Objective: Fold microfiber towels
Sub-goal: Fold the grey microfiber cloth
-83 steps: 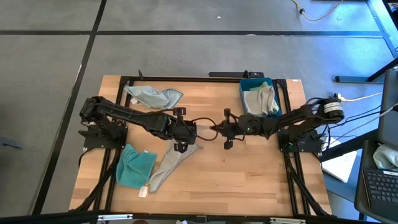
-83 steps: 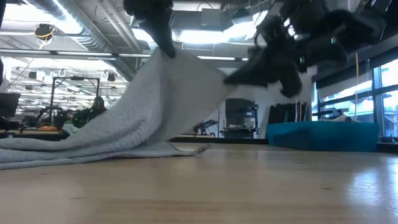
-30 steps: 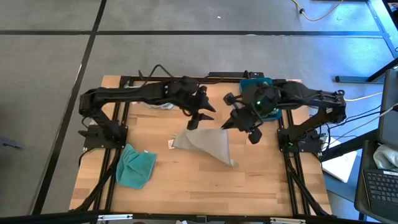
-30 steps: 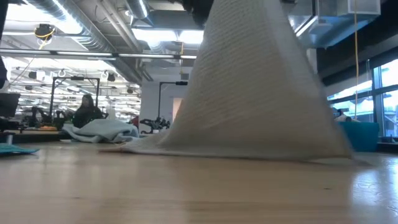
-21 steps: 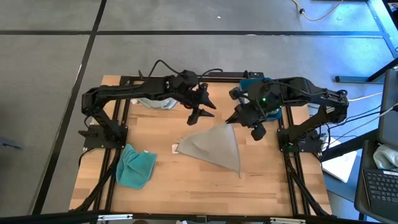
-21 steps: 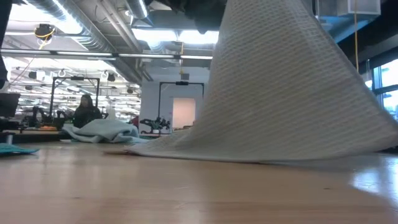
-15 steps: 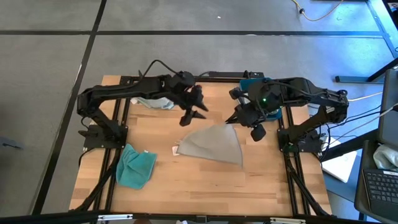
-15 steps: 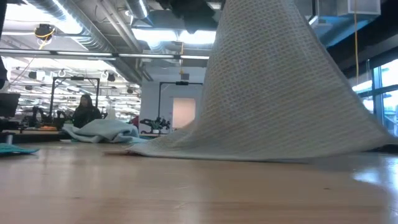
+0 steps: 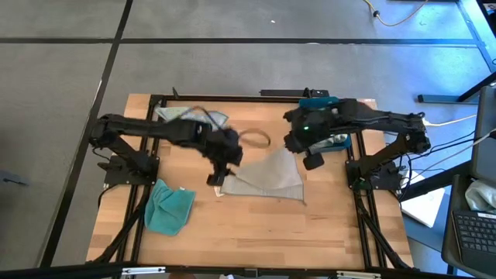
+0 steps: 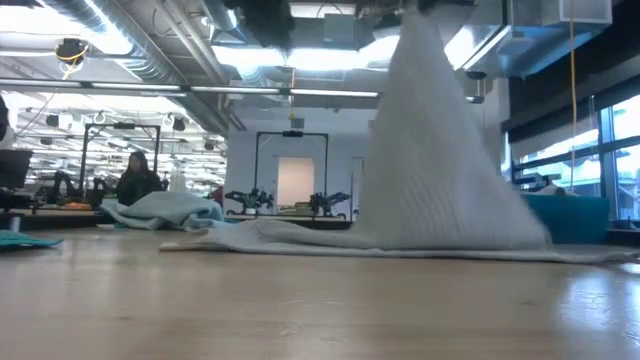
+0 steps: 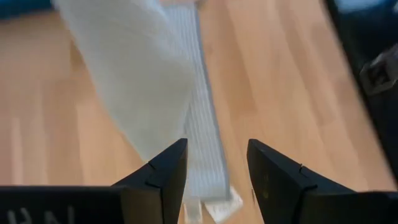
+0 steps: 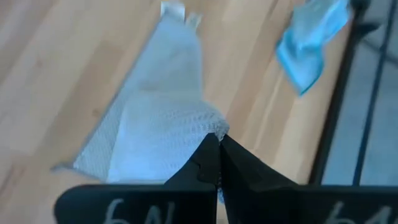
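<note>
No legible text, brand, number or sign appears in any view. My left wrist housing [image 11: 37, 211] carries pale embossed characters along its edge, cut off and not readable. My right wrist housing [image 12: 143, 208] carries similar pale characters, likewise not readable. The small white tag [image 9: 218, 191] on the grey towel [image 9: 267, 180] shows no markings I can make out.

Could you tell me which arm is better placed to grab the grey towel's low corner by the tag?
Left. Its open claw hovers at the grey towel's tagged corner, while the right claw is shut on the raised corner.
</note>
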### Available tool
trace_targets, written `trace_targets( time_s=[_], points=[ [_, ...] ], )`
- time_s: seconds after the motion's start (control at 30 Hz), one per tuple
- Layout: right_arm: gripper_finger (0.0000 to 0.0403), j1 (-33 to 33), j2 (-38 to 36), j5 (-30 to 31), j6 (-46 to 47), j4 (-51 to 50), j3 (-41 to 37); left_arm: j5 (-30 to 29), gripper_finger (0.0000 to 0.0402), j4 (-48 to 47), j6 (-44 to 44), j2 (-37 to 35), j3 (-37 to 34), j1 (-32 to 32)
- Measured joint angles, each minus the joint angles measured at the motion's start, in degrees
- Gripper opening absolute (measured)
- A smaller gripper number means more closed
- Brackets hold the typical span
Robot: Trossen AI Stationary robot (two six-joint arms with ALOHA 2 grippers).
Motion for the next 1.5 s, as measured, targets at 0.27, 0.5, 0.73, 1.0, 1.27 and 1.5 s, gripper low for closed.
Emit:
trace_targets(
  time_s=[0.27, 0.5, 0.73, 1.0, 1.27, 1.5],
  points=[
    [0.0006, -6.29, 0.11, 0.17, -5.60, 11.98, -14.96, -10.56, 0.0158, 9.67, -4.64, 0.05, -14.08, -8.72],
    [0.0007, -11.99, 0.08, 0.11, -11.38, 22.13, -21.07, -11.99, 0.0158, 23.50, -6.94, 0.07, -26.59, -10.65],
    [0.0028, -17.49, 0.39, 0.02, -11.45, 26.97, -21.92, -17.54, 0.0158, 35.76, -9.59, 0.25, -36.64, -8.06],
    [0.0103, -22.61, 0.37, 0.60, -10.57, 29.71, -21.94, -14.69, 0.0158, 45.53, -13.43, 0.25, -42.79, -8.56],
    [0.0237, -23.25, 0.08, 0.12, -0.43, 24.53, -21.92, -17.07, 0.0158, 48.27, -15.13, 0.25, -43.42, -11.75],
    [0.0243, -11.50, -0.42, -14.30, 5.26, 14.66, -28.41, -19.70, 0.0158, 48.25, -12.43, 0.25, -43.40, -14.62]
  ],
)
